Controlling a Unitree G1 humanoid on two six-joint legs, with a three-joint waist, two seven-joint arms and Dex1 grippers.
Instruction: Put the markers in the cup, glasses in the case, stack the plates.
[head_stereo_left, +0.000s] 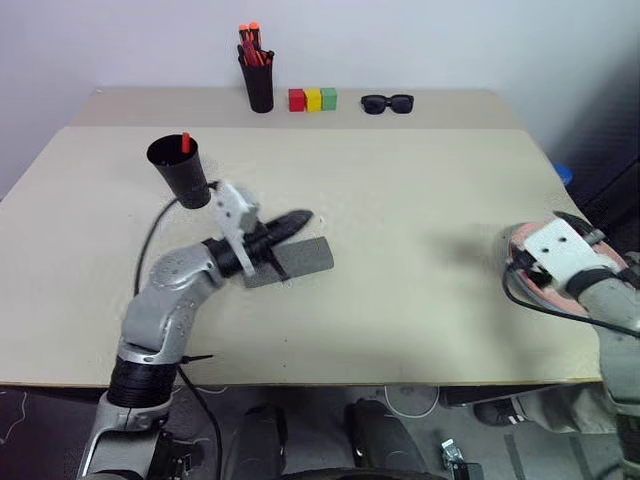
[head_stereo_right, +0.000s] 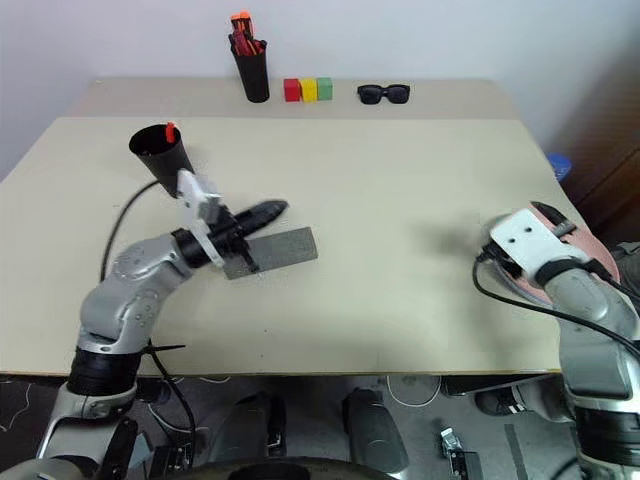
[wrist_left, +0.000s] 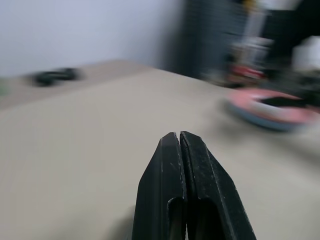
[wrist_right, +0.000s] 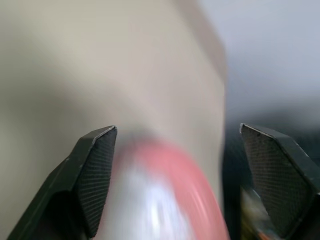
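Right gripper hangs wide open over the pink plate stacked on the blue one at the table's right edge. Left gripper, pinched shut and empty, hovers above the closed grey case mid-table. Cup with a red-tipped marker sits toward the far-left corner; best to lift the right arm straight up without nudging the stack.

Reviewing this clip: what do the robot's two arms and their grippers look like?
Both arms have silver-grey metal links with black joints and a white bracket at the wrist. A loose black cable loops beside each forearm. The left gripper has two smooth black tapered fingers; the right gripper has black fingers with finely textured pads.
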